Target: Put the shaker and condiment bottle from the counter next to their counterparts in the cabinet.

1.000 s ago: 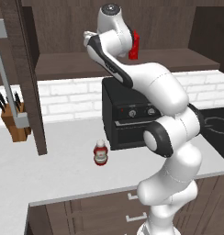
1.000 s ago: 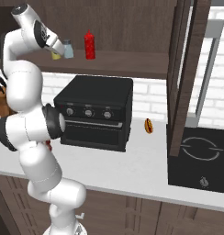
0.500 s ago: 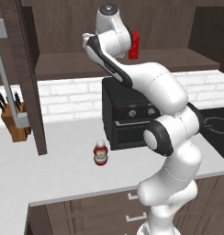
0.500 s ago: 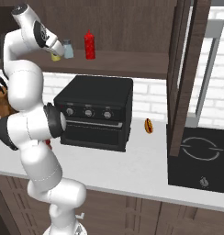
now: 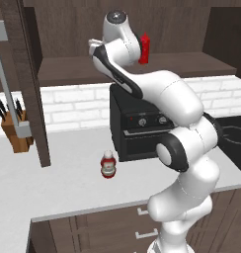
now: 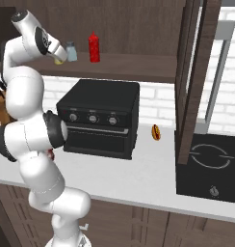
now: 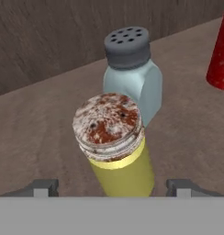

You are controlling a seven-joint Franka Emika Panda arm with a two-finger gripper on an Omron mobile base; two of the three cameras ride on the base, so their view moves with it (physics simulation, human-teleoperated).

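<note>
While the jaws stand apart, clear of the yellow shaker, it sits on the cabinet shelf just beside the blue-grey shaker; condiment bottle on counter.

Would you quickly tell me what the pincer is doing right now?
Pincer: open, fingers either side of the yellow shaker on the cabinet shelf.

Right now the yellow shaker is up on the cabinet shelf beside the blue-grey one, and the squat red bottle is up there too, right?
Not quite: the left base view shows the squat red bottle on the counter. The yellow shaker is beside the blue-grey one.
</note>
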